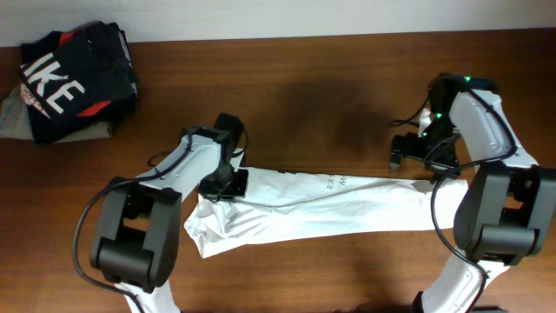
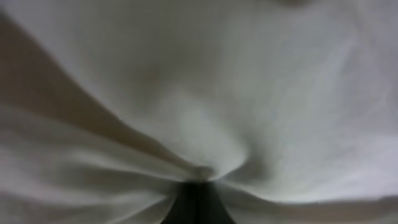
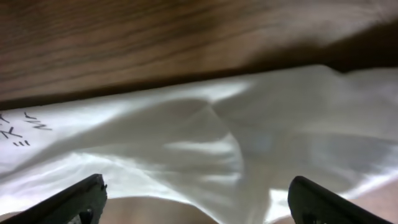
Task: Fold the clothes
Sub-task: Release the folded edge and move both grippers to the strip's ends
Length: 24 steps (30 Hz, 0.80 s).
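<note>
The clothes (image 1: pixel 330 209), a thin white garment, lie in a long wrinkled band across the brown table (image 1: pixel 330 96). Small dark lettering shows near its upper edge. My left gripper (image 1: pixel 224 184) is at the band's left end, shut on a pinch of the cloth. In the left wrist view the white fabric (image 2: pixel 205 93) fills the frame and its folds gather into the closed dark jaws of the left gripper (image 2: pixel 198 186). My right gripper (image 1: pixel 432 167) hovers over the right end. In the right wrist view it (image 3: pixel 199 205) stands wide open, the garment (image 3: pixel 205 143) lying below and untouched between the fingertips (image 3: pixel 81 198).
A black garment with big white letters (image 1: pixel 74 83) is bundled at the table's far left corner. It rests on a grey-beige garment (image 1: pixel 13 117). Bare wood stretches behind the white band, up to the table's far edge.
</note>
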Each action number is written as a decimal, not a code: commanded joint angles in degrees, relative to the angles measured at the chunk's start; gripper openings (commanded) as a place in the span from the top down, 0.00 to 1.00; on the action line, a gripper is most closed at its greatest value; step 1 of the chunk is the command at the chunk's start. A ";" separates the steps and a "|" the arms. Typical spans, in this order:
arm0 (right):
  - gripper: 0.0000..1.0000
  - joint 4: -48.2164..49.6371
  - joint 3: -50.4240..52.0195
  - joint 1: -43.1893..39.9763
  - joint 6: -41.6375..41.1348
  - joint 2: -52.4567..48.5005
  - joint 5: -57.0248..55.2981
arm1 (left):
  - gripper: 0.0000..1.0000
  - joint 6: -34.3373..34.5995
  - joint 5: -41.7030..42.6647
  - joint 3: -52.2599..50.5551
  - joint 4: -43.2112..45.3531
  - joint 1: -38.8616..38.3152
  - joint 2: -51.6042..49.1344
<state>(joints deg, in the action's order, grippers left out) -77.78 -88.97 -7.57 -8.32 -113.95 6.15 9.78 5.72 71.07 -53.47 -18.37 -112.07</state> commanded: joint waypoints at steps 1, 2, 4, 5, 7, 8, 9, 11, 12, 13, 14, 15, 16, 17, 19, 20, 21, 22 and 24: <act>0.04 1.36 1.53 2.69 0.35 0.17 0.94 | 0.99 1.29 1.97 -4.61 3.30 5.29 -3.30; 0.04 1.75 1.55 3.08 0.37 0.17 0.92 | 0.99 1.29 2.75 -4.61 3.41 6.73 -4.00; 0.04 1.62 1.55 3.06 0.37 0.17 0.94 | 0.99 1.33 1.88 -4.61 3.63 9.42 -5.16; 0.04 1.55 1.55 3.06 0.37 0.17 0.94 | 0.99 1.38 1.40 -4.61 3.76 11.23 -5.42; 0.04 1.55 1.53 3.08 0.37 0.17 0.96 | 0.99 2.86 -4.59 -4.55 4.31 16.00 -5.44; 0.04 1.55 1.55 3.08 0.39 0.17 1.01 | 0.99 2.82 -8.76 -4.52 4.81 19.02 -5.44; 0.03 1.55 1.55 3.08 0.39 0.17 1.20 | 0.99 2.82 -10.49 -4.20 4.72 21.70 -5.44; 0.04 1.73 1.55 3.15 0.39 0.17 2.03 | 0.99 2.80 -10.49 -3.08 4.50 25.90 -5.44; 0.03 2.05 1.53 3.21 0.42 0.17 3.54 | 0.99 2.34 -10.49 -2.19 3.89 28.02 -5.44; 0.04 2.84 1.55 3.65 0.42 0.17 4.72 | 0.99 1.62 -10.47 -1.36 3.23 29.70 -5.44; 0.04 3.52 1.55 4.15 0.42 0.17 4.87 | 0.99 0.09 -9.55 -0.96 2.93 30.60 -5.44; 0.05 4.92 1.55 5.33 0.39 0.17 4.87 | 0.99 -0.66 -9.01 -0.87 2.93 31.19 -5.44; 0.05 6.38 1.55 6.56 0.39 0.17 5.38 | 0.99 -0.66 -8.94 -0.87 2.97 31.19 -5.44; 0.05 8.44 1.55 8.48 0.39 0.17 6.80 | 0.99 -0.66 -8.94 -0.87 3.45 31.12 -5.44; 0.07 11.10 1.53 11.06 0.37 0.17 7.67 | 0.98 -0.66 -8.94 -0.87 3.98 31.12 -5.44; 0.07 13.68 1.53 13.31 0.37 0.17 7.82 | 0.99 -0.66 -8.94 -0.87 4.31 31.12 -5.44; 0.08 15.19 1.53 14.71 0.37 0.17 7.82 | 0.99 -0.66 -8.94 -0.87 4.44 31.12 -5.44; 0.09 16.70 1.51 15.93 0.37 0.17 7.80 | 0.98 -0.66 -8.94 -0.87 4.44 31.12 -5.46; 0.08 18.03 -0.17 18.78 0.42 0.17 5.60 | 0.98 -0.66 -8.96 -0.90 4.44 31.12 -5.46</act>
<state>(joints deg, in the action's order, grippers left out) -60.36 -87.72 8.56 -8.34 -113.95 12.88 10.09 4.40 72.25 -50.78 11.90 -112.88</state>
